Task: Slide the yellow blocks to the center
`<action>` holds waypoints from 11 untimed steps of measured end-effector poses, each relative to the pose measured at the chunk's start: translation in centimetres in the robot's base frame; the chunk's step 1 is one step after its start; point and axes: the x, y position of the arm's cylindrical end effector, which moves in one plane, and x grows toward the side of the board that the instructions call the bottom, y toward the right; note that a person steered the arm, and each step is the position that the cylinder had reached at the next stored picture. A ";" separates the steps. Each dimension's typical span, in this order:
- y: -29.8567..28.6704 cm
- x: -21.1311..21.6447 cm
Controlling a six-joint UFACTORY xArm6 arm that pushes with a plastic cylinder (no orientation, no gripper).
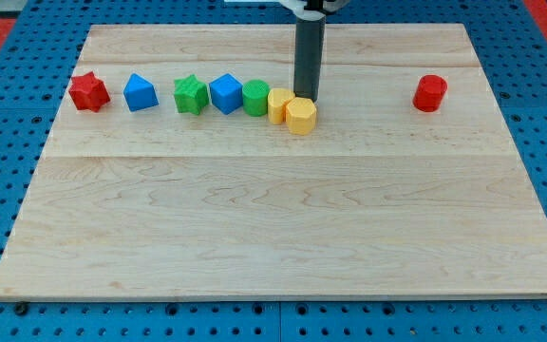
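Observation:
Two yellow blocks touch each other in the upper middle of the board: a yellow hexagonal block (300,116) and, to its left and partly behind it, a second yellow block (278,103) whose shape I cannot make out. My tip (307,98) stands just above the hexagonal block on its top side, touching or nearly touching it, and just right of the second yellow block.
A row runs left from the yellow blocks: green cylinder (255,98), blue cube (226,93), green star (191,94), blue block (140,92), red star (89,91). A red cylinder (430,92) stands at the right. The wooden board (283,228) lies on a blue pegboard.

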 end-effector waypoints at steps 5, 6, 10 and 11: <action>0.7 3.4; 1.9 2.2; 5.0 6.7; 4.8 6.4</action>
